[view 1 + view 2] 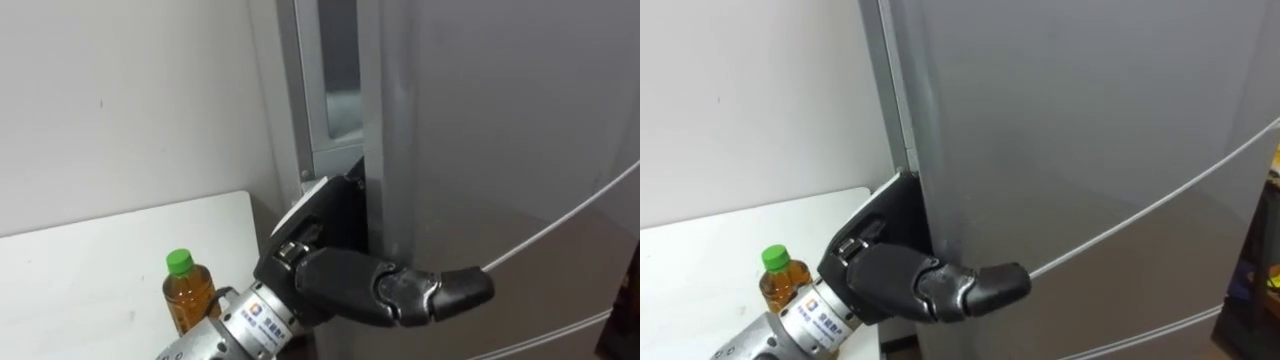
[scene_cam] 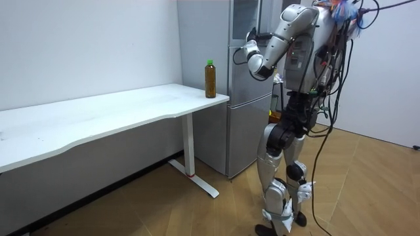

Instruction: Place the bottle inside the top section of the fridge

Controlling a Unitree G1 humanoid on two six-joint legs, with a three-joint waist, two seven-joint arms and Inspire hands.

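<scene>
Clear plastic bottle (image 1: pixel 188 297), amber-filled with a round green cap, is stood upright on the smooth white desk (image 1: pixel 80 280), at the corner beside the matte silver-grey fridge (image 1: pixel 500 130). Black left hand (image 1: pixel 345 275) is held raised at the upper door's edge, just right of the bottle and apart from it. The hand is open, not clenched.

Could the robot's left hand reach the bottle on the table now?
Probably yes. The left hand is at the edge of the fridge door, and the bottle stands on the table close beside that arm, nothing between. It must leave the door first.
</scene>
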